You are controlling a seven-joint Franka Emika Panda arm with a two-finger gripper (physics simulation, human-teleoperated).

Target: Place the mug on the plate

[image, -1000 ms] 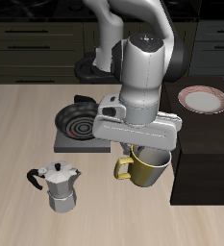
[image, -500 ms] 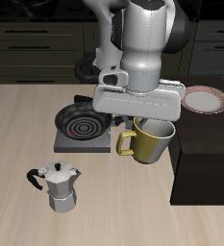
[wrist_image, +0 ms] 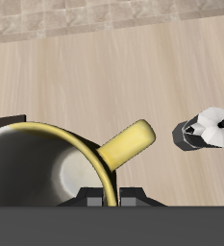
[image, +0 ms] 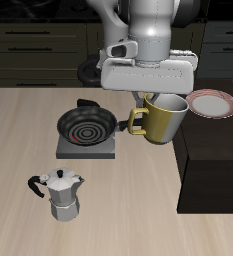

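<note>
Mug (image: 164,120) was off the table, hanging under the gripper (image: 156,96) and pinched at the rim on the side toward the robot. Fingers themselves were mostly hidden behind the wrist housing, but since the mug hung in the air with nothing under it, I judged the claw was clamped on the mug wall. In the wrist view the mug (wrist_image: 56,163) filled the lower left of the frame right against the camera, handle sticking out away from the fingers; a rim grip makes sense because it leaves the base free to set down flat.

Mug sat roughly upright, handle pointing toward the frying pan (image: 85,125) on its dark stand.

Plate (image: 212,103) lay on the raised dark block (image: 213,160) at the table's far right corner as I saw it. Mug was beside the plate, just short of it, at about the same height or slightly above, so not over it yet. Carry was still at the lifting stage; what remained was shifting across to centre over the plate, then lowering. Risk I saw: mug base clipping the plate's rim if it dropped too early.

Moka pot (image: 59,194) stood near the table's front edge, well clear of the path.
</note>
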